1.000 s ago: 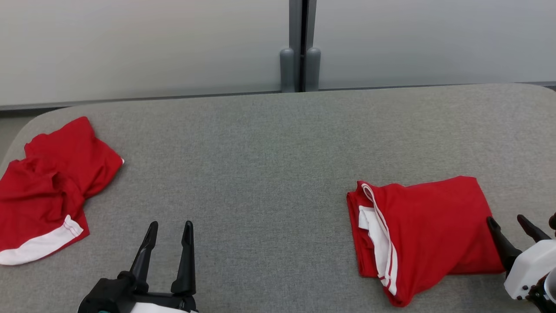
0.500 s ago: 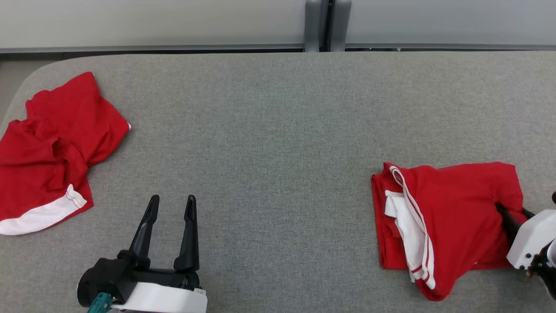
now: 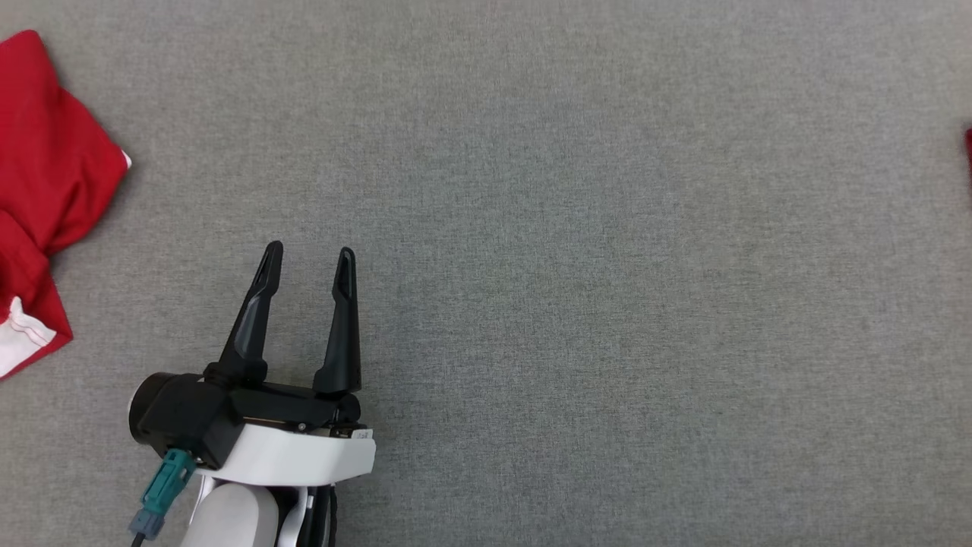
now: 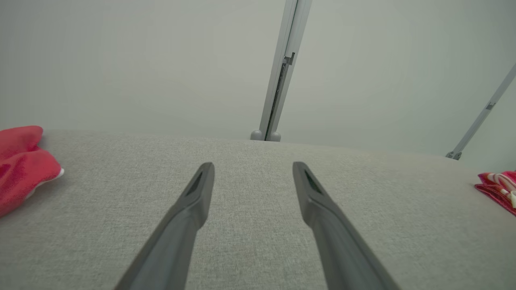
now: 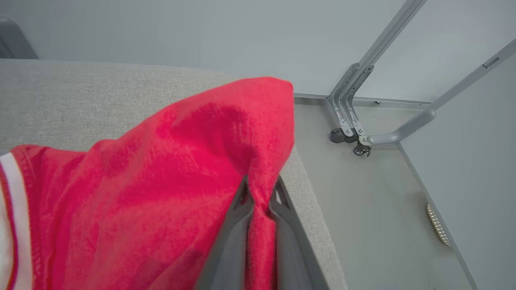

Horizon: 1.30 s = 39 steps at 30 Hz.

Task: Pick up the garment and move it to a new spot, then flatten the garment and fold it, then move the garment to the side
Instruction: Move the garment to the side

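Two red garments on one grey table [image 3: 569, 228]: a crumpled garment [image 3: 45, 152] at the far left, a white-trimmed garment [image 5: 161, 173] at the right end, pinched by the right gripper [image 5: 261, 194]. The left gripper [image 3: 310, 248] hovers, fingers spread

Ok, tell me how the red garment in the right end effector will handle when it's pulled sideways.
Probably floppy: the red garment tents where the right end effector pinches it and sags away on both sides. Likely light, since a thin pinch holds that peak up. Its rest lies on the grey table, so dragging may bunch it.
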{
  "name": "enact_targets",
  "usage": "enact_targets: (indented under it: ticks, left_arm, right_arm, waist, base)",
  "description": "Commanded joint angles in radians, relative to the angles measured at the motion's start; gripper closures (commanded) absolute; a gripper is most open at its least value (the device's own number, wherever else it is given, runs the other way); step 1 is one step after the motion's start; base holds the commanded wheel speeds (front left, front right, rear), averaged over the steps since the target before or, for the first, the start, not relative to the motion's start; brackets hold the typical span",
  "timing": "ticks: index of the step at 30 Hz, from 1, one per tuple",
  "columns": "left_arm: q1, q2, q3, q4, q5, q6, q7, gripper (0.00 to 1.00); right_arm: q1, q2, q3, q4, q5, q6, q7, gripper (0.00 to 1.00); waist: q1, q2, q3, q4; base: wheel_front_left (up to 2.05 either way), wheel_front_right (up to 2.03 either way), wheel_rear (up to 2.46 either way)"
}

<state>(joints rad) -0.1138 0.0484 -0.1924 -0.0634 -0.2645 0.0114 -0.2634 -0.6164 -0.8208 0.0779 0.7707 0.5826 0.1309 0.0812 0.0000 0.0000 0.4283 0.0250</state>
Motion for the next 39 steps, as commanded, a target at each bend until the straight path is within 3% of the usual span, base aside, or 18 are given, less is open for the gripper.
enact_targets:
  ticks: [1,2,3,4,5,8,10,14,18,23,24,25,30,34,39]
  left_arm:
    - [-0.024,0.004,0.000,-0.009,0.010,0.004,-0.001,0.00]
    - [-0.029,0.004,-0.003,-0.012,0.013,0.004,-0.001,0.00]
    - [-0.034,0.004,-0.007,-0.013,0.013,0.004,-0.001,0.00]
    - [-0.038,0.004,-0.011,-0.013,0.013,0.006,-0.001,0.00]
    - [-0.041,0.004,-0.013,-0.011,0.012,0.005,-0.001,0.00]
    - [-0.044,0.004,-0.017,-0.010,0.000,0.017,-0.002,0.00]
    - [-0.024,0.004,-0.013,-0.014,-0.016,0.028,-0.001,0.00]
    - [0.026,0.004,0.010,0.003,-0.026,0.031,-0.002,0.00]
    - [0.090,0.004,0.044,0.029,-0.046,0.018,-0.002,0.00]
    - [0.199,0.003,0.107,0.073,-0.062,0.005,-0.002,0.00]
    - [0.220,0.004,0.123,0.081,-0.064,0.005,-0.001,0.00]
    - [0.220,0.004,0.123,0.081,-0.064,0.005,-0.001,0.00]
    - [0.295,0.004,0.160,0.126,-0.045,-0.016,-0.001,0.00]
    - [0.320,0.004,0.179,0.150,-0.047,-0.023,-0.001,0.00]
    - [0.343,0.004,0.183,0.171,-0.053,-0.016,-0.001,0.00]
  right_arm:
    - [-0.034,-0.020,-0.011,0.025,-0.026,0.000,-0.007,1.00]
    - [-0.052,-0.037,-0.021,0.044,-0.044,0.000,-0.015,1.00]
    - [-0.069,-0.048,-0.033,0.065,-0.067,0.000,-0.026,0.93]
    - [-0.085,-0.051,-0.042,0.086,-0.085,0.000,-0.036,0.58]
    - [-0.096,-0.051,-0.043,0.104,-0.110,0.000,-0.045,0.01]
    - [-0.135,-0.043,-0.045,0.142,-0.191,0.000,-0.082,0.00]
    - [-0.153,-0.025,-0.073,0.144,-0.263,0.000,-0.189,0.00]
    - [-0.112,0.061,-0.103,0.099,-0.309,0.000,-0.313,0.00]
    - [0.010,0.168,-0.162,-0.027,-0.365,0.000,-0.346,0.00]
    - [0.282,0.422,-0.261,-0.307,-0.435,0.000,-0.347,0.00]
    - [0.332,0.464,-0.275,-0.363,-0.459,0.000,-0.347,0.00]
    - [0.332,0.464,-0.275,-0.363,-0.459,0.000,-0.347,0.00]
    - [0.561,0.675,-0.302,-0.553,-0.537,0.000,-0.347,0.00]
    - [0.686,0.741,-0.258,-0.617,-0.581,0.000,-0.347,0.00]
    - [0.775,0.763,-0.226,-0.639,-0.579,0.000,-0.347,0.00]
  waist:
    - [0.0000,0.0000,0.061,-0.010]
    - [0.0000,0.0000,0.071,-0.010]
    - [0.0000,0.0000,0.077,-0.009]
    - [0.0000,0.0000,0.080,-0.008]
    - [0.0000,0.0000,0.082,-0.008]
    - [0.0000,0.0000,0.082,-0.006]
    - [0.0000,0.0000,0.050,-0.011]
    - [0.0000,0.0000,-0.036,-0.027]
    - [0.0000,0.0000,-0.157,-0.038]
    - [0.0000,0.0000,-0.325,-0.056]
    - [0.0000,0.0000,-0.351,-0.061]
    - [0.0000,0.0000,-0.351,-0.061]
    - [0.0000,0.0000,-0.436,-0.073]
    - [0.0000,0.0000,-0.462,-0.076]
    - [0.0000,0.0000,-0.487,-0.072]
  base:
    - [0.00,0.00,0.00]
    - [0.00,0.00,0.00]
    - [0.00,0.00,0.00]
    - [0.00,0.00,0.00]
    - [0.00,0.00,0.00]
    - [0.00,0.00,0.00]
    - [0.00,0.00,0.00]
    - [0.00,0.00,0.00]
    - [0.00,0.00,0.00]
    - [0.00,0.00,0.00]
    - [0.00,0.00,0.00]
    - [0.00,0.00,0.00]
    - [0.00,0.00,0.00]
    - [0.00,0.00,0.00]
    - [0.00,0.00,0.00]
